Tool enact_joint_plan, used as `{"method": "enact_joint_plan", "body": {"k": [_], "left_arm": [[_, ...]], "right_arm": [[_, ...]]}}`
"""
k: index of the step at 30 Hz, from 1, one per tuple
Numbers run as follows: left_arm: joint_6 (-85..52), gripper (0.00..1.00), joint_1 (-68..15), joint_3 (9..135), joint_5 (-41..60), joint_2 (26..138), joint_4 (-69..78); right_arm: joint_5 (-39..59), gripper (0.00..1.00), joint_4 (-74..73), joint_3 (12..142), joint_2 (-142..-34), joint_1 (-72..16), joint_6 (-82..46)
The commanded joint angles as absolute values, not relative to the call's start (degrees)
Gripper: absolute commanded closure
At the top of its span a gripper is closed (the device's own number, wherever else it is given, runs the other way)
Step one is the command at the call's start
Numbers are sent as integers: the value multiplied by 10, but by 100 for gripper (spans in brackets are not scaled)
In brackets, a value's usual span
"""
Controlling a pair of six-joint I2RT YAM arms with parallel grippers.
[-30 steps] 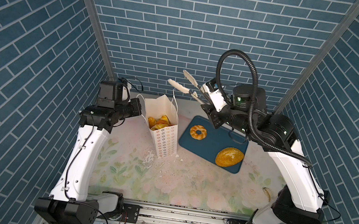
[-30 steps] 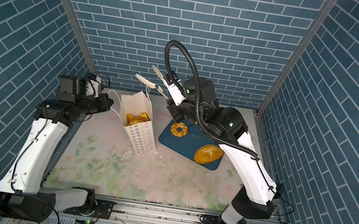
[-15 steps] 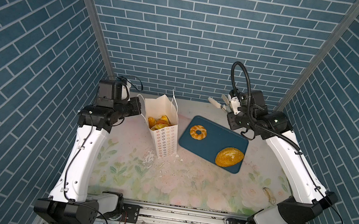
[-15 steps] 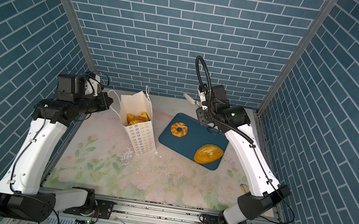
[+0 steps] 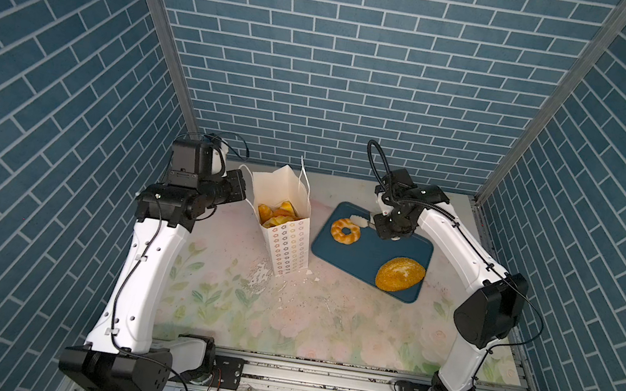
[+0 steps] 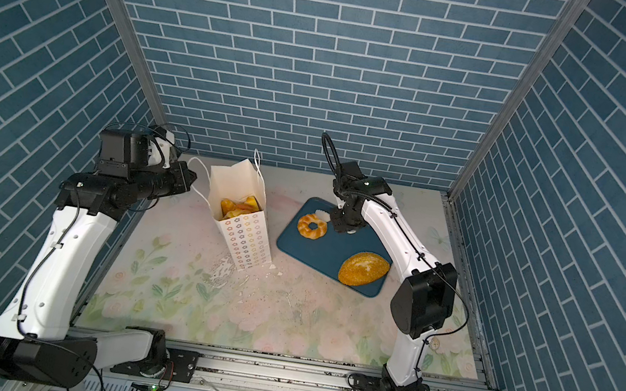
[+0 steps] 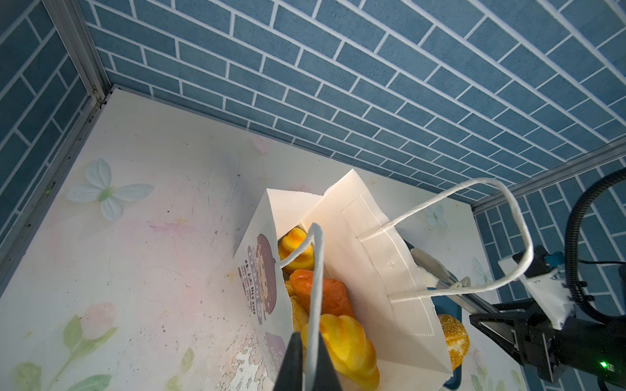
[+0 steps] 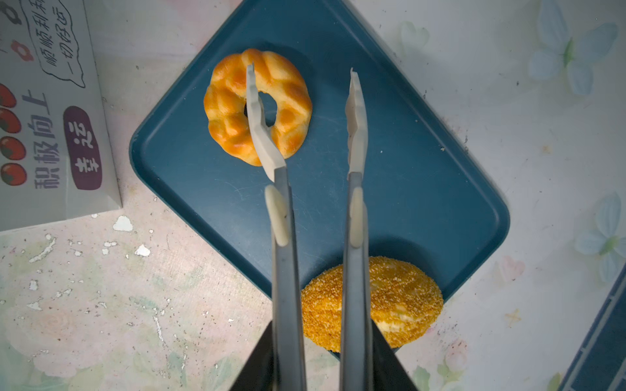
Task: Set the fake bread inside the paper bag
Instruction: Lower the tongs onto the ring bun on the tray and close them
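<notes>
White right arm (image 5: 456, 239) bent, tongs (image 8: 356, 135) beside bread (image 8: 230, 128)

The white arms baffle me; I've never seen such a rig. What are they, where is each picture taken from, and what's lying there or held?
Two robot arms stand at a flowered table. Both top views look down on everything; each wrist view comes from a camera riding on one arm. The left fingers pinch a cord handle of the paper bag; several bread pieces are inside. The right fingers grip tongs, open over a twisted ring on a blue tray, which also holds a seeded loaf.
</notes>
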State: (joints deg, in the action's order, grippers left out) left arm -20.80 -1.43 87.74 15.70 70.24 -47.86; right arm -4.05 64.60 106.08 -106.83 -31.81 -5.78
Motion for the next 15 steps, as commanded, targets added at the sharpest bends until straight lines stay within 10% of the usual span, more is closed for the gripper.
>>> {"method": "enact_joint_plan", "body": {"k": [1,15], "left_arm": [[-202,91,-17,880,149,704,-490],[-200,91,-17,889,147,717,-491]], "right_arm": [[-20,62,655,1065,-1070,-317,-71],[-33,63,640,1081,-1136,-318,-63]]}}
